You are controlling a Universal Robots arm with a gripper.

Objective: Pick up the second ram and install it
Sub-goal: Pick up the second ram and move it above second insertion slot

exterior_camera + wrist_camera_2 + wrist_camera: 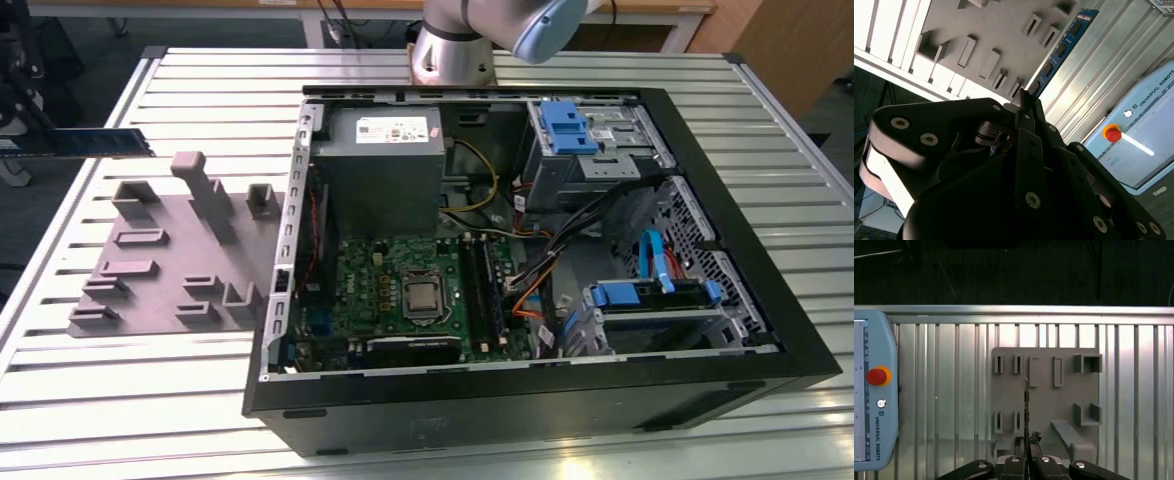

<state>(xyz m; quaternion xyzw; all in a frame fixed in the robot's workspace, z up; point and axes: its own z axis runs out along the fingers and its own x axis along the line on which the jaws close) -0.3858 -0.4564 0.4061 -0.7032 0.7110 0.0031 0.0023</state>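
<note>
The second ram [104, 142] is a long blue-green stick, held level above the table at the exterior view's far left. My gripper [27, 143] is shut on its end, above and beyond the grey fixture [174, 250]. In the second wrist view the second ram [1061, 47] sticks out from between the black fingers [1026, 107]. In the first wrist view the second ram [1026, 407] shows edge-on over the fixture [1054, 405], pinched by the gripper [1026, 452]. The green motherboard [400, 290] lies in the open computer case [747, 330] to the right.
A grey power supply [378, 165] and blue drive cages [574, 130] sit inside the case. A teach pendant [874, 390] with a red button [876, 376] lies on the slatted metal table [160, 400]. The arm's base [451, 55] stands behind the case.
</note>
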